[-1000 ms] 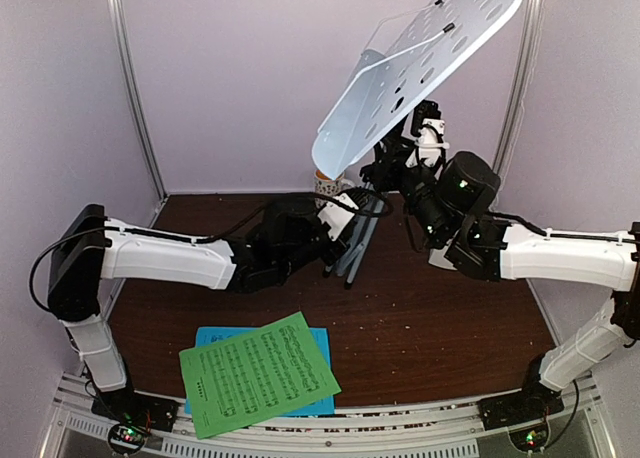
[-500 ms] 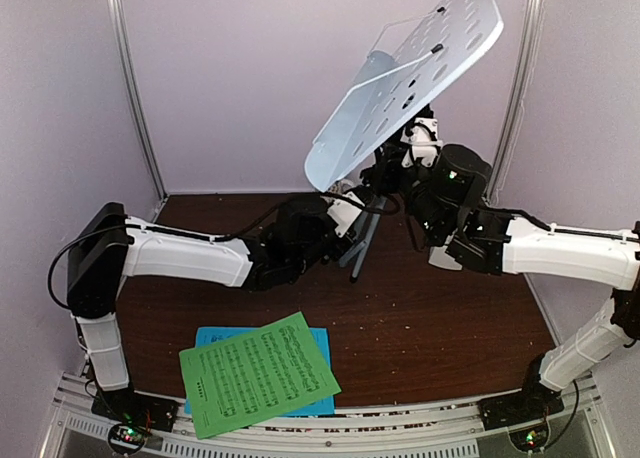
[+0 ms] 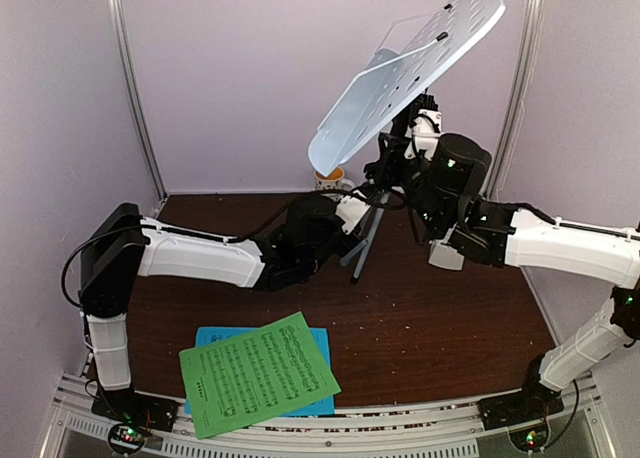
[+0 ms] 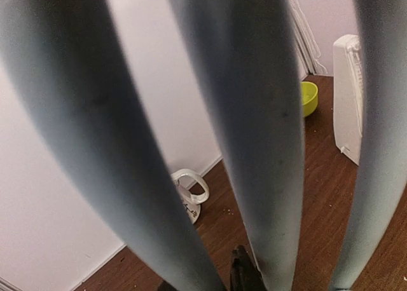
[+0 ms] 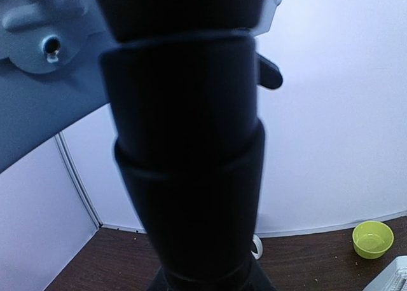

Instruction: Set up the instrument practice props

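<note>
Two music sheets lie at the near edge of the table point(image 3: 450, 328). The green sheet point(image 3: 258, 375) sits askew on top and covers most of the blue sheet point(image 3: 214, 335).

Farther in, the music stand point(image 3: 410, 73) rises mid-table, its white perforated desk tilted high. Its silver tripod legs point(image 3: 365, 240) are folded into one bundle slanting down to the wood.

The left gripper point(image 3: 352, 221) is at those legs. They blur across its wrist view, so whether its jaws are clenched cannot be told. The right gripper point(image 3: 398, 168) grasps the stand's black post just under the desk.

Behind the stand a patterned mug point(image 3: 328, 181) sits by the back wall, partly hidden by the desk's lower edge. The left wrist view shows a lime-green bowl point(image 4: 308, 97) and, near it, the white metronome point(image 4: 348, 94).

The table is dark brown wood flecked with pale specks, and the walls are pale lilac.
</note>
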`<state>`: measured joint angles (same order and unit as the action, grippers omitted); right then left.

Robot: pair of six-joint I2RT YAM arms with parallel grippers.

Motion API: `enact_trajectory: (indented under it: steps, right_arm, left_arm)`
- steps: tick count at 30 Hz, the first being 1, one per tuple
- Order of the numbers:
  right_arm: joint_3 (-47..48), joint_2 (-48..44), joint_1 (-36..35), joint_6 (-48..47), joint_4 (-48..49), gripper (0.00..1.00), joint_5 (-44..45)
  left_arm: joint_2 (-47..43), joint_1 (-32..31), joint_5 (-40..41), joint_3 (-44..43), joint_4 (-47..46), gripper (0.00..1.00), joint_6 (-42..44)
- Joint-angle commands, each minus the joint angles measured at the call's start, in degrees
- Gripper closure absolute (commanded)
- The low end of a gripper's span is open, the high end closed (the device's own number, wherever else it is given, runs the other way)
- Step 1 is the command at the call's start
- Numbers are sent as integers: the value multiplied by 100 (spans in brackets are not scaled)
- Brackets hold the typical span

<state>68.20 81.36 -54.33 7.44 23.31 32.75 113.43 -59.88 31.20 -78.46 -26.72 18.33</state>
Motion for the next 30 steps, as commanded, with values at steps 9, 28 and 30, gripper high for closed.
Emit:
enact_trajectory:
  steps: [9, 28, 30]
  right_arm:
    - [1299, -186, 52, -246, 294, 100, -331]
    - [2248, 13, 564, -192, -785, 100, -1187]
    - [2260, 11, 600, -234, -764, 100, -1294]
  left_arm:
    - [-267, 124, -773, 567, 269, 100, 1018]
    - [-326, 607, -1519, 1261, 1422, 100, 1940]
    - [-323, 649, -1518, 1357, 1409, 100, 1980]
